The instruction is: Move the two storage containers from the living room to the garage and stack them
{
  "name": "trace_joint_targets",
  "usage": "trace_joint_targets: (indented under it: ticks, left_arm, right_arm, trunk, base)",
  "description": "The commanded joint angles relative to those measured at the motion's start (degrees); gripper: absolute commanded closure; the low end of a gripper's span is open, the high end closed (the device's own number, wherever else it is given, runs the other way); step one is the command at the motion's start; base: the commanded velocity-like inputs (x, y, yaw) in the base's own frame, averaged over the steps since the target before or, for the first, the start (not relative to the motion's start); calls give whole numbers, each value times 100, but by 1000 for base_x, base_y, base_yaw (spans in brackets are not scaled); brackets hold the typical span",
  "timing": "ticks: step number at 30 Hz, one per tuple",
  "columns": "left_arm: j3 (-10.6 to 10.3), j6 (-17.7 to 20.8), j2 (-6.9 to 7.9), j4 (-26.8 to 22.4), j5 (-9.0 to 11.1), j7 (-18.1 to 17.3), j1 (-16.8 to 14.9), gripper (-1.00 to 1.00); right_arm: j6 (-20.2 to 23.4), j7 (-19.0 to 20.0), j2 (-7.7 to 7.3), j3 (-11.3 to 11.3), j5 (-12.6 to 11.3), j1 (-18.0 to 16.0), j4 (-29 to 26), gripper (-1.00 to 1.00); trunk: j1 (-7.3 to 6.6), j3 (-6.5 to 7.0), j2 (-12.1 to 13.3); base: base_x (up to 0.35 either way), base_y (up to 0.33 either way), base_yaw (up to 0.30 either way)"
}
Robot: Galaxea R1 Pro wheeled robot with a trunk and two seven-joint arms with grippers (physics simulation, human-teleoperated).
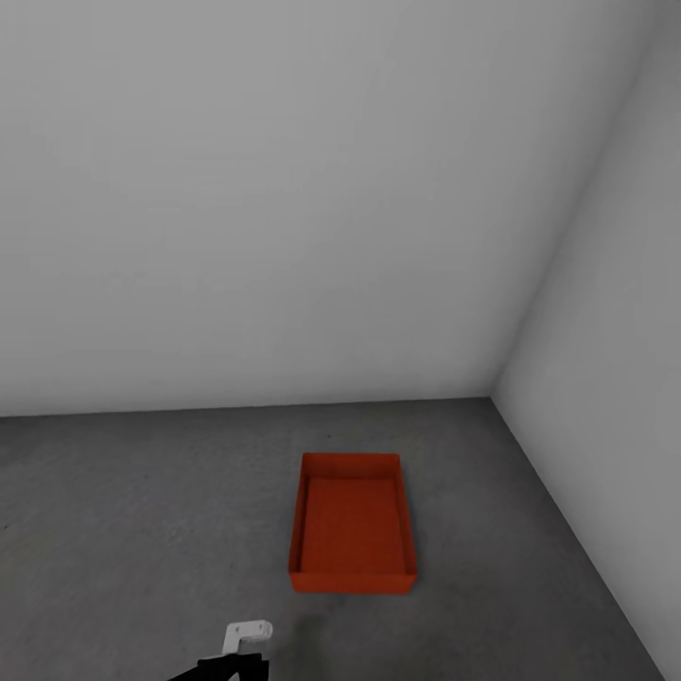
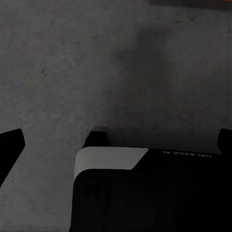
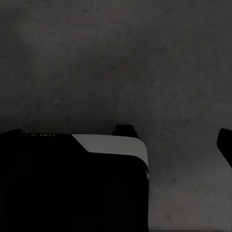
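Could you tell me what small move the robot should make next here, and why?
Probably turn away and go for the second bin: one orange bin already sits empty on the grey concrete floor near the wall corner, nothing is stacked on it, and both wrist views show nothing held.

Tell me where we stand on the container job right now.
Done: one orange-red storage container sits on the grey concrete floor near the white wall corner, open and with nothing stacked on it. In hand: nothing; both wrist views show bare floor between spread fingers. Left: bring the second container and stack it on this one.
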Motion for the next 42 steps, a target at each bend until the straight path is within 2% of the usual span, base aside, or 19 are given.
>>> trace_joint_targets:
  ticks: [1,9,23,42]
  left_arm:
    - [9,16,-5,-2,33,15,-2,-100]
    - [11,7,-10,-2,39,9,2,-100]
    - [9,-21,-16,-2,20,8,135,-100]
    - [10,-13,-10,-8,33,8,146,-100]
  right_arm:
    - [-18,-5,2,53,-47,50,-3,-100]
    - [-23,25,10,58,-30,155,-4,-100]
    - [-22,30,14,61,-28,165,-4,-100]
    - [-15,33,14,58,-28,166,-4,-100]
  trunk:
    - [3,-3,-10]
    - [3,60,-10]
    - [3,184,-10]
    - [3,354,-10]
  base:
    - [0,0,0]
    - [0,0,0]
    - [0,0,0]
    - [0,0,0]
